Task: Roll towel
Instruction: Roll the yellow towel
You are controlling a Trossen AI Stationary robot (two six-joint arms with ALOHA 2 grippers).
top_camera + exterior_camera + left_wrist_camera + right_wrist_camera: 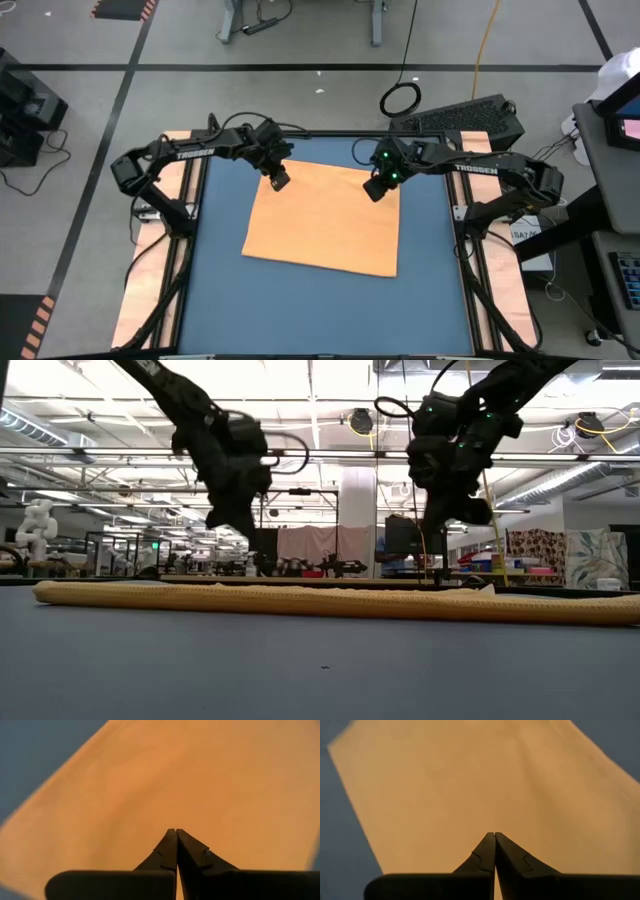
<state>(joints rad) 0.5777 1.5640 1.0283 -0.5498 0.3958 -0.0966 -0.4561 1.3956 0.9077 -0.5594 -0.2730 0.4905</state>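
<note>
Towel (pixel 325 220): orange-yellow, spread flat and unrolled on the blue bench (pixel 220 300), nearer its far edge than its near one, slightly skewed to the bench edges.

Left tool (pixel 279 181): above the towel's far left corner, fingers (pixel 167 851) pressed together, nothing between them.

Right tool (pixel 374 190): above the towel's far right corner, fingers (pixel 486 852) likewise pressed together, empty. In the low view both tools hang clear above the cloth.

Towel flat on the tabletop, one gripper over each far corner

The towel (pixel 325 220) lies in the middle of the tabletop (pixel 220 290); the left gripper (pixel 279 181) hangs above its far-left corner, the right gripper (pixel 374 190) above the far-right (both with jaws together).
</note>
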